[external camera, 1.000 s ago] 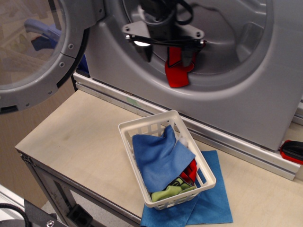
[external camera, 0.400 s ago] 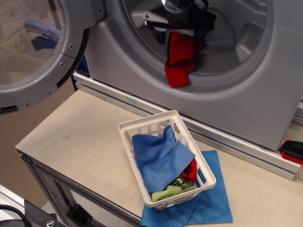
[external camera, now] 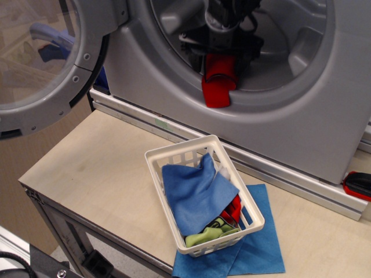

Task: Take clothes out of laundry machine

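The laundry machine [external camera: 324, 116] fills the back, its round door [external camera: 52, 63] swung open to the left. The clothes, a bright red cloth [external camera: 219, 86], lie on the lower lip of the ribbed grey drum and hang slightly over it. My gripper [external camera: 222, 58] reaches into the drum from above and sits right on the cloth's top edge. The dark fingers flank the cloth, whose top isn't bunched between them, so the gripper appears open around it. The fingertips are hard to make out against the dark.
A white slatted basket [external camera: 155, 159] stands on the wooden table [external camera: 98, 168] in front of the machine, holding a blue cloth [external camera: 197, 194], a lime-green cloth [external camera: 206, 236] and something red. Another blue cloth [external camera: 261, 249] lies under it. A red-black object [external camera: 358, 184] sits at the right edge.
The gripper, wide open at the drum mouth before, has moved deeper and down onto the red cloth. The cloth's top still looks about as wide, not bunched.
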Robot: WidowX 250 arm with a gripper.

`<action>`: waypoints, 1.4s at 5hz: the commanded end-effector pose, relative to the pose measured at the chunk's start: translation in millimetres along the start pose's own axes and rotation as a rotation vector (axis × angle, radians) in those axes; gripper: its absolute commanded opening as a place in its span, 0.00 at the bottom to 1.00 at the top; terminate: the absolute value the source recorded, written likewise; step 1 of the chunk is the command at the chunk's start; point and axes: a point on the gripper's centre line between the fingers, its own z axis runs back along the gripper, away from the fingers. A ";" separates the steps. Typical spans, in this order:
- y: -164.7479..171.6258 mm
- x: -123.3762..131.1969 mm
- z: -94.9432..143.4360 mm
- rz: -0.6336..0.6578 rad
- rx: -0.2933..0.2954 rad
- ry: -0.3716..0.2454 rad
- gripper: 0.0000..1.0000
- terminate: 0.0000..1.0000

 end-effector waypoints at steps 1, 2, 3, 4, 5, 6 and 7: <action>1.5 20.6 1.9 0.035 -0.004 -0.034 1.00 0.00; 4.1 20.5 -1.0 0.047 -0.001 -0.028 1.00 0.00; 6.0 16.1 -3.9 0.071 0.041 0.028 0.00 0.00; 10.9 12.2 -3.2 0.101 0.040 0.033 0.00 0.00; 13.4 14.6 2.9 0.132 0.038 -0.058 0.00 0.00; 11.9 21.0 26.8 0.193 -0.006 -0.071 0.00 0.00; 15.4 13.7 61.0 0.207 -0.063 -0.079 0.00 0.00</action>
